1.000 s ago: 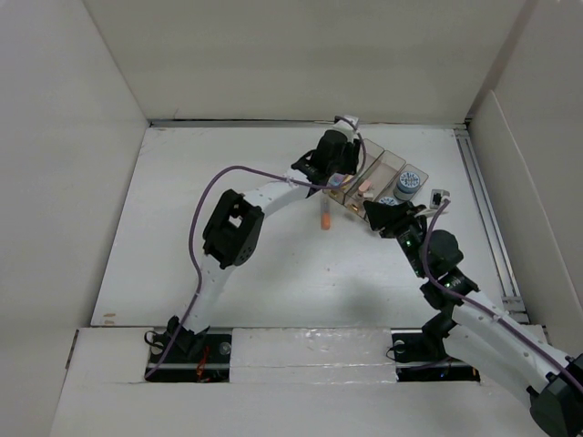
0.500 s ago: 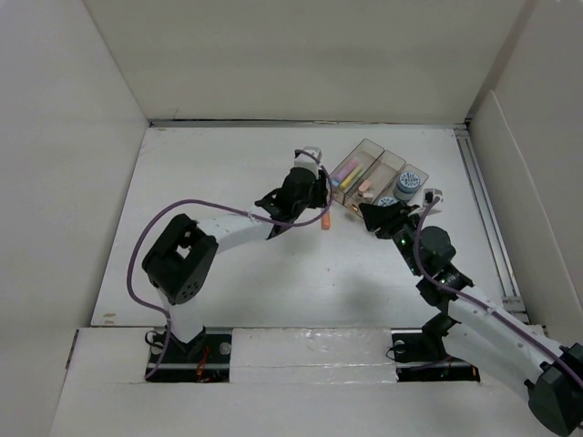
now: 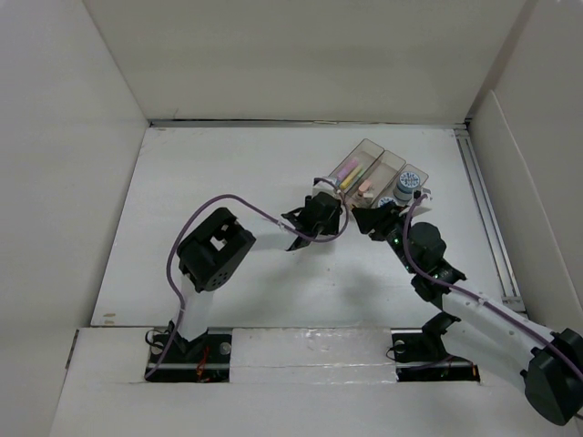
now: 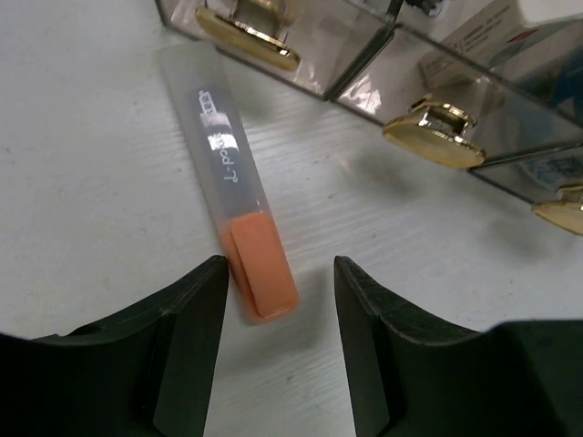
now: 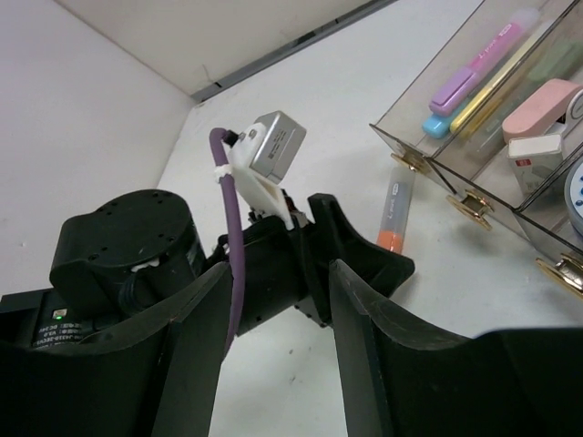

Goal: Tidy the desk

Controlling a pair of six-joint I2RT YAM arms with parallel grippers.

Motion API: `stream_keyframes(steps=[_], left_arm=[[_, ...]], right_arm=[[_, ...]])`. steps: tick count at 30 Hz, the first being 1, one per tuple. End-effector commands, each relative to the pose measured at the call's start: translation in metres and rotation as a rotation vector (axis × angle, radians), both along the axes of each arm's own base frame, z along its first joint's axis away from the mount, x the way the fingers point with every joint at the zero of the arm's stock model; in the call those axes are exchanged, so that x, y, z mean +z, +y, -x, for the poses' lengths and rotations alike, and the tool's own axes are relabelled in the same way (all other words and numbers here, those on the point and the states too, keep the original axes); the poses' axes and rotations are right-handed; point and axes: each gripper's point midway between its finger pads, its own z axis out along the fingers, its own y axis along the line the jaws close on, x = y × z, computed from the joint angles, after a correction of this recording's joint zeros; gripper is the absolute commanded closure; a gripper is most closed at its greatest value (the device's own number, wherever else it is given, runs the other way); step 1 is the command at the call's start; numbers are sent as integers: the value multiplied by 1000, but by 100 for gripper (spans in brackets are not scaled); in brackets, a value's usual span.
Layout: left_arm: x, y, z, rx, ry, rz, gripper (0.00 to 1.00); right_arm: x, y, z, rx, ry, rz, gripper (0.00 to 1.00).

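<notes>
One highlighter (image 4: pixel 239 228), judged light, stiff and slick, lies flat on the desk (image 3: pixel 228 173) beside the clear tray (image 4: pixel 337 45); left gripper (image 4: pixel 281 296) parted over its orange end, right gripper (image 5: pixel 278 278) parted, empty; grasp across barrel.

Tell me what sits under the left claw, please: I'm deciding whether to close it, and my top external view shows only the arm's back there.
Observer: A marker with a clear barrel and an orange cap lies flat on the desk, with its cap end between the left claw's open fingers.
Operator: Is it gripped?
Observer: No. Bare desk shows between the cap and one finger. The other finger sits close, and I cannot tell whether it touches.
Operator: And the right claw?
Observer: The right claw is open and empty, and it faces the left arm's wrist.
</notes>
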Motion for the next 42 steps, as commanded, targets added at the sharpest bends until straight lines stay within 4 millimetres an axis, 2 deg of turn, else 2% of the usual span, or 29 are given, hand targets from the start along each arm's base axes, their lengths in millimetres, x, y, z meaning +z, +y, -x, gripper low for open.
stream_keyframes(steps=[1, 4, 7, 8, 10, 11, 14, 17, 19, 21, 22, 24, 29, 32, 37, 38, 40, 41, 42], left_arm=[[12, -10, -14, 40, -42, 0, 55], [-3, -3, -16, 78, -36, -68, 58], [-12, 6, -17, 117, -48, -129, 65], [-12, 8, -18, 126, -52, -139, 72], [-15, 14, -16, 149, -60, -178, 77], [-16, 18, -17, 162, -65, -190, 86], [-18, 29, -15, 200, -64, -215, 100], [-3, 30, -13, 204, -88, -163, 100], [17, 28, -10, 187, -111, -107, 100], [55, 27, -10, 170, -162, -55, 100], [55, 25, -10, 165, -163, -47, 100], [85, 20, -9, 129, -210, 7, 100], [132, 15, -16, 54, -265, 123, 100], [156, -2, -23, -16, -296, 188, 100], [173, -38, -37, -131, -333, 184, 100], [178, -51, -47, -144, -340, 185, 100], [170, -61, -55, -177, -310, 160, 100], [169, -74, -63, -201, -315, 155, 100], [164, -82, -62, -238, -291, 151, 100]], right_arm=[[36, 6, -1, 24, -90, -53, 48], [35, 5, -1, 21, -88, -57, 47], [36, 6, 0, 28, -91, -55, 47], [38, 5, 0, 24, -94, -59, 47], [37, 3, 0, 10, -93, -61, 47], [39, 3, 0, 11, -96, -61, 47], [40, -1, 2, 1, -101, -66, 47], [40, -4, 2, -12, -103, -64, 48], [41, -5, 3, -16, -108, -69, 48], [39, -5, 1, -24, -101, -70, 48], [40, -5, 0, -24, -101, -70, 48], [39, -2, 1, -7, -96, -61, 48], [39, -4, 1, -18, -97, -66, 48], [40, -7, 2, -27, -104, -69, 48], [44, -8, 4, -27, -111, -77, 48], [43, -8, 4, -30, -109, -78, 48], [45, -10, 4, -35, -113, -82, 48], [46, -10, 5, -31, -113, -80, 48], [48, -12, 6, -39, -119, -83, 48]])
